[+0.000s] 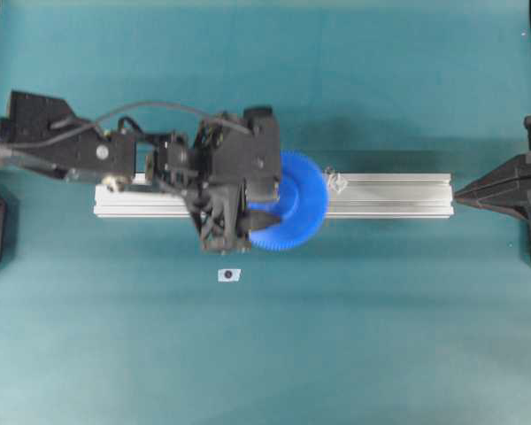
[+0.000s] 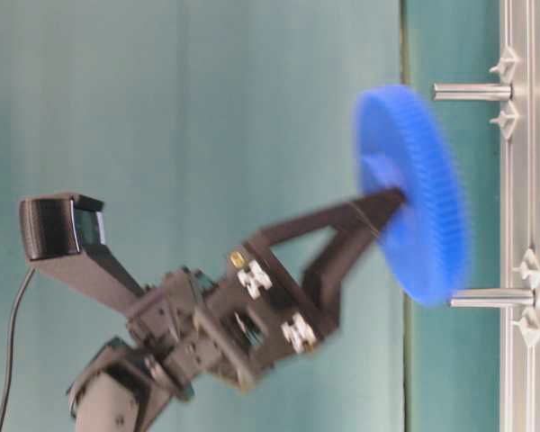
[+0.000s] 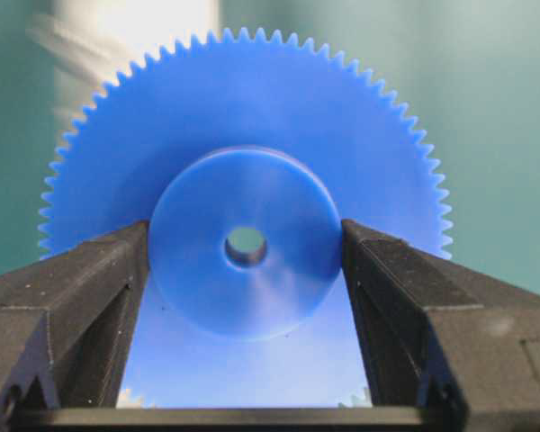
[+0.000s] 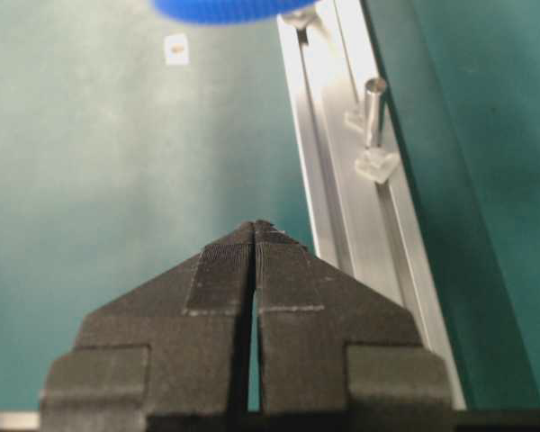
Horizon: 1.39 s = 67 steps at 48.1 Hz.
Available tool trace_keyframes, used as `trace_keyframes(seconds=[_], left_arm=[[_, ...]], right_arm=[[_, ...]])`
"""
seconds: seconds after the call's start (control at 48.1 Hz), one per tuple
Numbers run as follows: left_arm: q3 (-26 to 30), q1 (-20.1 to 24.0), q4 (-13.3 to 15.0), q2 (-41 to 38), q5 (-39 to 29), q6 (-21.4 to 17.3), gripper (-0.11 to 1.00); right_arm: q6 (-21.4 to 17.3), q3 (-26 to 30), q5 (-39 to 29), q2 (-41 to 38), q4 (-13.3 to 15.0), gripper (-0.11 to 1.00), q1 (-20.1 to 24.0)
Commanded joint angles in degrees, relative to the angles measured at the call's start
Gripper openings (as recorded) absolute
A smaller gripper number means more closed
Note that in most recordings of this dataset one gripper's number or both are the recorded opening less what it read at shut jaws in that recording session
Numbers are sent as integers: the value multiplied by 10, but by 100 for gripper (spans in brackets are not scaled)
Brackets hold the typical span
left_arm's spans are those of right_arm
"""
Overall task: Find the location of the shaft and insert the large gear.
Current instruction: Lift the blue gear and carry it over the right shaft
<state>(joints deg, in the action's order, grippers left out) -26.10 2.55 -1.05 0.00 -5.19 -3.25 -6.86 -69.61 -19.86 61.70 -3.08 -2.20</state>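
The large gear [image 3: 243, 135] is bright blue, and my left gripper [image 3: 245, 238] is shut on its raised hub [image 3: 252, 297], one finger on each side. Seen from overhead, the large gear [image 1: 296, 208] hangs tilted over the aluminium rail [image 1: 398, 195], with my left gripper [image 1: 264, 211] on its left. In the table-level view the large gear [image 2: 418, 193] is blurred and held off the rail. Its lower rim is level with the tip of the shaft [image 2: 495, 297], a grey pin between two clear brackets. The shaft is hidden in the overhead view. My right gripper [image 4: 255, 225] is shut and empty.
A second, dark-topped pin [image 1: 336, 183] with clear brackets stands on the rail just right of the gear; the same pin [image 2: 472, 91] [image 4: 373, 108] shows in two other views. A small white tag [image 1: 229, 274] with a black dot lies on the teal table. My right gripper [image 1: 462, 193] rests at the rail's right end.
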Motion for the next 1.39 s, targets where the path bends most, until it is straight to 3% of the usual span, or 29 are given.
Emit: trace_keyframes(seconds=[0.0,0.249,0.478,0.727,0.914,1.371], left_arm=[[31,6,-2,13,13,-18,71],[92,27,-2,-35,-5,-33,71],[185,28,-2,-91,-127,-39,71],[248,30,-2,-121,-188,-89,71],[276,30,-2,-123,-257,-91,71],[292,32,-2,-149,-256,-95,71]], right_arm=[[-6,7,-3,-2,0,0,-1],[-6,5,-10,8,0,0,-4],[-6,5,-10,18,8,0,-5],[-6,4,-10,20,13,0,-5],[-7,-4,-6,24,13,0,-5],[-7,-7,-4,24,13,0,-5]])
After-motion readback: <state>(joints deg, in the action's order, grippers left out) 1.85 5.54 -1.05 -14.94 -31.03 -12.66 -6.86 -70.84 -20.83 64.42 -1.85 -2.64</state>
